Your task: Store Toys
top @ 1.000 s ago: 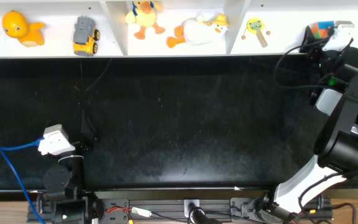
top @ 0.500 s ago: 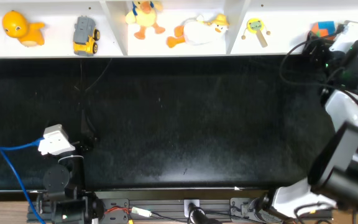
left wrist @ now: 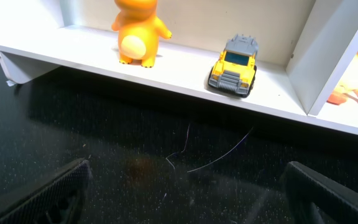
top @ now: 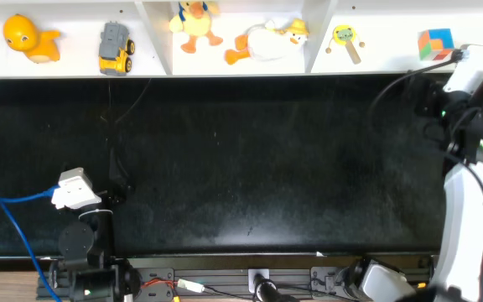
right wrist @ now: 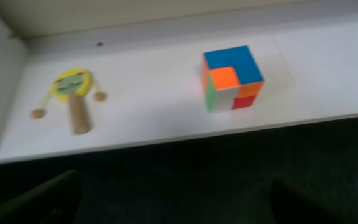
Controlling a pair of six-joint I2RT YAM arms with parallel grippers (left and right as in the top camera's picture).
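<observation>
**Store Toys: 6 toys on the shelf, both sets of fingers apart**

Shelf [top: 241, 67]: white, runs along the far edge of the black table [top: 241, 159]. The top view shows 3 compartments.

- Left compartment: orange duck [top: 30, 39] and yellow truck [top: 115, 48], side by side, not touching. In the left wrist view both stand upright on the shelf floor, and the truck's nose faces the table.
- Middle compartment: yellow plush duck [top: 195, 23] and white plush duck [top: 268, 40]. The white one lies on its side, just beside the yellow one.
- Right compartment: rattle drum [right wrist: 74, 99] lies flat with its handle toward the shelf's front edge. The colour cube [right wrist: 232, 78] stands apart from it, farther to the shelf's right end and near the front edge. Its top face is blue with 1 orange square.

Right gripper [right wrist: 179, 205]: off the shelf, over the table, just in front of the right compartment. Its fingers are spread wide and nothing sits between them. The cube is well apart from both fingers.

Left gripper [left wrist: 185, 199]: well above the table, near its own base at the table's near left. It faces the left compartment from well back. Its fingers are spread wide with only table between them.

A blue cable [top: 23, 226] loops beside the left arm's base.
</observation>
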